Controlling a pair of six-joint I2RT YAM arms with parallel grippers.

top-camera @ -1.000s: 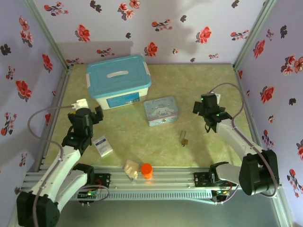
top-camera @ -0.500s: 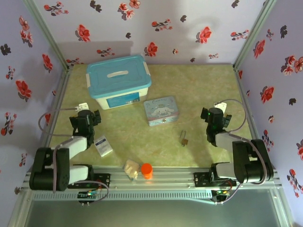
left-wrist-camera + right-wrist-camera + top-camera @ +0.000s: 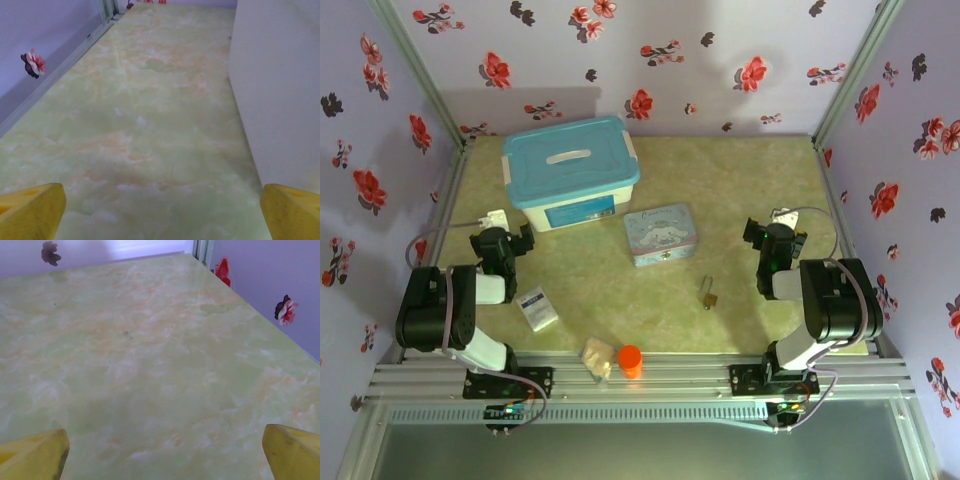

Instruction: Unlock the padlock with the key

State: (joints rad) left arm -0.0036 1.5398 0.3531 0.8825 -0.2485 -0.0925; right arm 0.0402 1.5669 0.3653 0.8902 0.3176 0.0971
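Brass padlock (image 3: 710,296) — near-left of right gripper (image 3: 770,229), well apart, jaws spread

Left end effector (image 3: 161,212), right end effector (image 3: 163,452): spread.

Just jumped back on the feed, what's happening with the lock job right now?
Nothing is being handled at this moment. Both arms are folded low at the sides of the table. The left gripper and the right gripper are both open and empty, looking out over bare tabletop. The padlock lies untouched on the table in front of the pale blue tin, nearer the right arm. The key is too small to pick out for sure from above.
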